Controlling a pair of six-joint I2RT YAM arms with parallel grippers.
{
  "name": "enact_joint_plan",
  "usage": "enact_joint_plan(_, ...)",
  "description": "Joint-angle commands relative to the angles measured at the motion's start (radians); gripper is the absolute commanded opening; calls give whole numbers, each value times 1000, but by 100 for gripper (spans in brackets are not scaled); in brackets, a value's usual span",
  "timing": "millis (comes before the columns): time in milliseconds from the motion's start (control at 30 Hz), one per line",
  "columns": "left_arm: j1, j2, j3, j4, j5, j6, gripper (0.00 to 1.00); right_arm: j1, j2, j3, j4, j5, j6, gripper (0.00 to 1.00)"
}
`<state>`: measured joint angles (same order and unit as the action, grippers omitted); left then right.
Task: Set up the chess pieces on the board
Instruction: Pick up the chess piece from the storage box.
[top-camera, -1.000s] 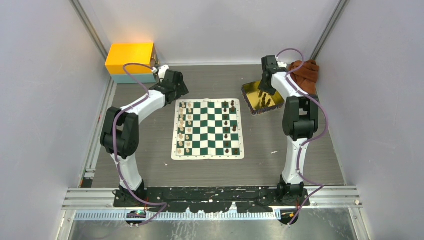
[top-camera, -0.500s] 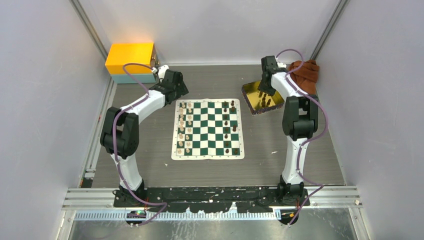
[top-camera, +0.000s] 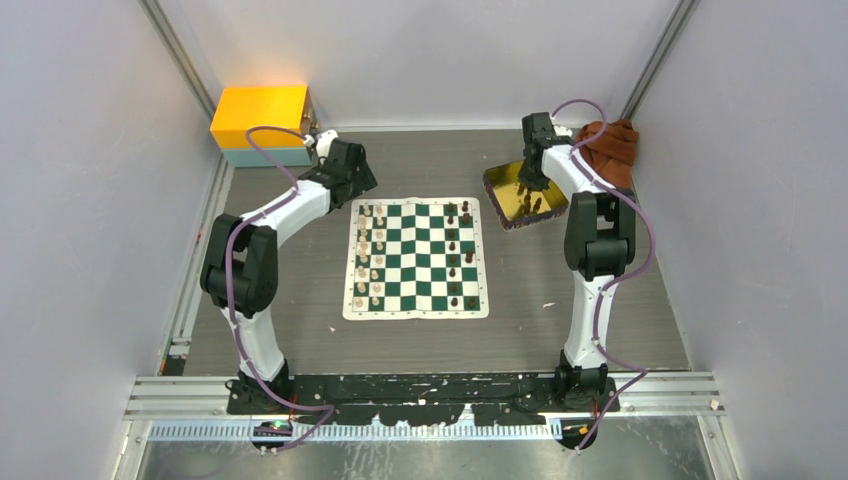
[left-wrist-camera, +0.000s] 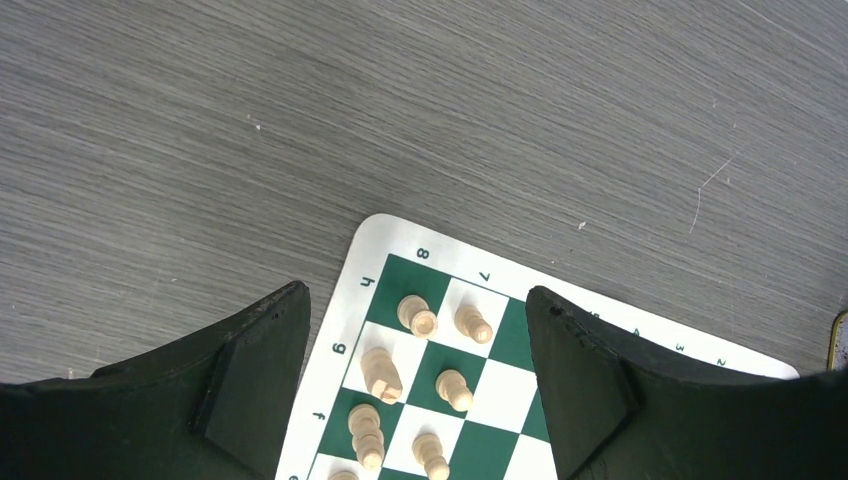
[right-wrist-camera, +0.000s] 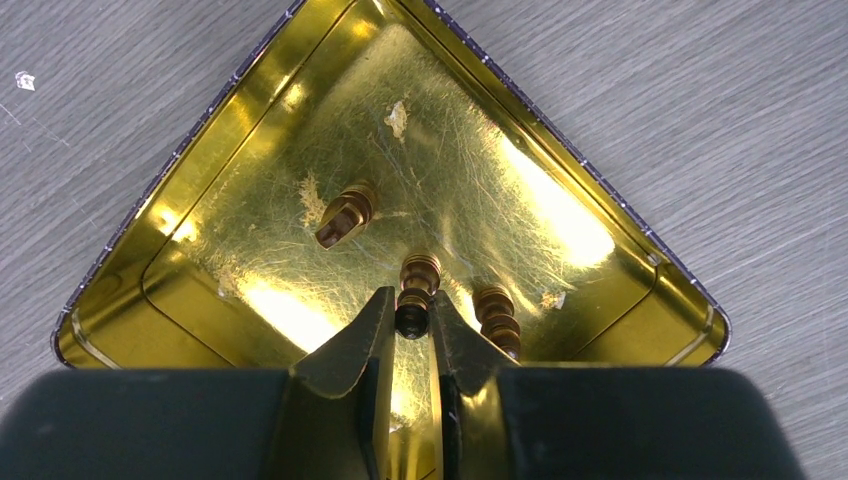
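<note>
Grey wood-grain surface (top-camera: 520, 340) carries everything. The board (top-camera: 415, 312) lies flat at its centre. Cream pieces (top-camera: 370, 250) stand in the two columns at its 9 o'clock side and dark ones (top-camera: 460, 250) in the two columns at its 3 o'clock side; the dark columns show gaps, too small to count. The gold tray (top-camera: 497, 190) sits off the board at about 2 o'clock, apart from it. The left gripper (left-wrist-camera: 412, 300) hovers over the board's 11 o'clock corner, fingers spread wide with nothing between them. The right gripper (right-wrist-camera: 412, 300) is down in the tray, fingers drawn to a narrow gap and pinching the top of one dark piece (right-wrist-camera: 420, 272) near the tray's middle. Two more dark pieces are in the tray: one (right-wrist-camera: 497, 318) just beside the right-hand finger at 3 o'clock, another (right-wrist-camera: 345, 215) apart at 10 o'clock. Both stand upright.

Risks, as judged:
- The hold is at the fingertips only, on a rounded head, so the piece may pivot or slip on lift.
- The close neighbour may be nudged as the fingers rise.
- The light tray may shift if a finger drags it.
- Set-down among crowded dark pieces may topple some.
</note>
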<state>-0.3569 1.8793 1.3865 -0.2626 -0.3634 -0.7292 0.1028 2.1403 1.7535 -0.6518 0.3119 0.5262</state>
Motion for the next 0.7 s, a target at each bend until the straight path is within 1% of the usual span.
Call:
enact_joint_plan(0, 9, -8, 24, 25, -6, 2, 79, 1, -25, 5, 20, 12, 3, 7)
enact_joint_plan(67, 9, -8, 25, 25, -6, 2, 79, 0, -29, 5, 20, 13, -1, 2)
enact_joint_plan(100, 9, -8, 25, 25, -6, 2, 79, 0, -31, 4, 20, 15, -1, 1)
enact_joint_plan(500, 9, -18, 20, 22, -5, 2, 79, 1, -100, 1, 66, 20, -20, 1)
enact_joint_plan(667, 9, -26, 17, 17, -8, 6, 79, 2, -130, -37, 117, 11, -33, 1)
